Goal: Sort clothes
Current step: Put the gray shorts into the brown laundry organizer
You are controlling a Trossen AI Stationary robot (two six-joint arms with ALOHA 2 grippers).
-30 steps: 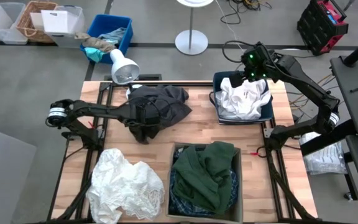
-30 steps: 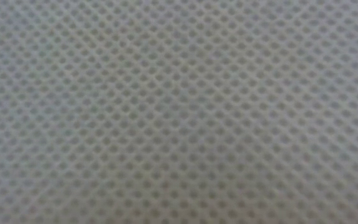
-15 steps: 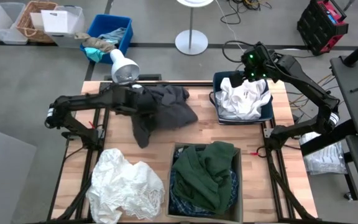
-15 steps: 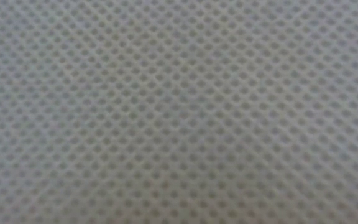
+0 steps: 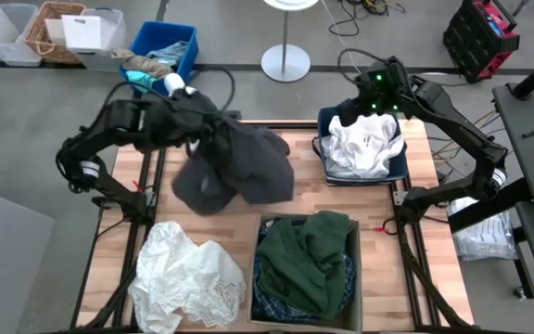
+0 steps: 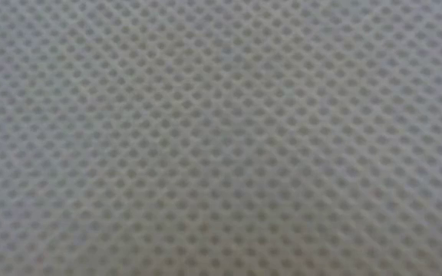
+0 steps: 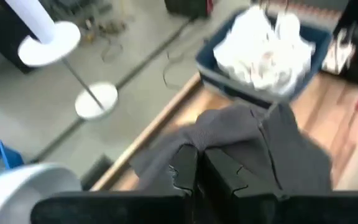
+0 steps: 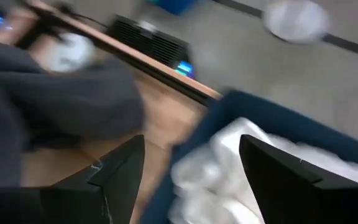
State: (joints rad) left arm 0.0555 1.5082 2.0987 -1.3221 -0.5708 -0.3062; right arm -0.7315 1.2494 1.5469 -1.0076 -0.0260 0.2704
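High view: on the wooden desk (image 5: 304,190), the left hand (image 5: 213,130) is clamped on the charcoal grey garment (image 5: 235,167), which hangs lifted above the desk's far left part. A white heap (image 5: 188,278) lies at the near left corner, and a dark green garment (image 5: 309,255) fills the near middle box (image 5: 355,278). The right hand (image 5: 371,100), fingers (image 8: 120,171) apart and holding nothing, hovers over the white clothes (image 5: 364,147) in the blue bin (image 5: 399,169).
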